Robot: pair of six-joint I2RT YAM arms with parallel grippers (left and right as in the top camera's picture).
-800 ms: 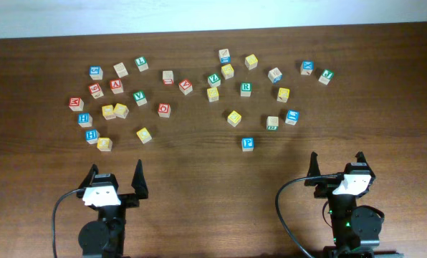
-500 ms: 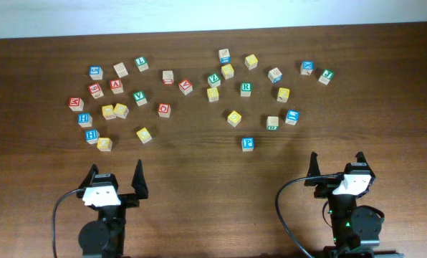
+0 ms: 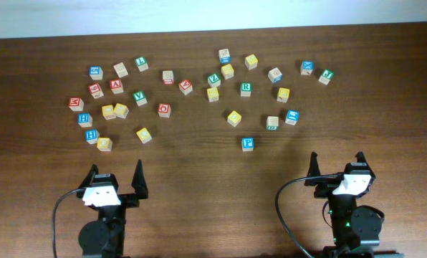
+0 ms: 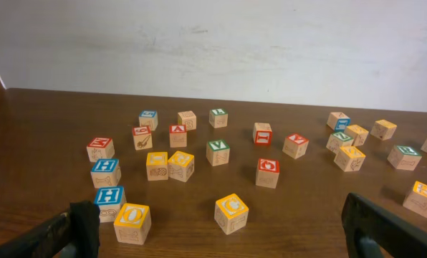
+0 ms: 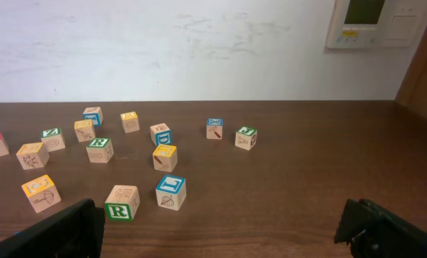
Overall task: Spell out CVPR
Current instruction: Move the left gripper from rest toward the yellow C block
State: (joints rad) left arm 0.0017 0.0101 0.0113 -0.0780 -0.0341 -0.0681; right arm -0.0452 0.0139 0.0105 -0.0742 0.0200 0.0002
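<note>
Lettered wooden blocks lie scattered across the far half of the brown table (image 3: pixel 199 172). A blue P block (image 3: pixel 247 143) lies nearest the front, alone. A green R block (image 3: pixel 246 89) (image 5: pixel 99 149) and green V blocks (image 3: pixel 140 97) (image 3: pixel 213 79) lie among the others; one V also shows in the left wrist view (image 4: pixel 218 152). A yellow block (image 3: pixel 143 135) (image 4: pixel 231 211) reads C or G. My left gripper (image 3: pixel 115 183) (image 4: pixel 224 236) and right gripper (image 3: pixel 336 166) (image 5: pixel 221 236) are open, empty and raised at the front edge, well short of the blocks.
A yellow O block (image 4: pixel 132 221) and two blue H blocks (image 4: pixel 109 201) lie near the left gripper. A block with a green R on its side (image 5: pixel 122 202) and a blue-topped block (image 5: pixel 170 191) lie ahead of the right gripper. A white wall stands behind the table.
</note>
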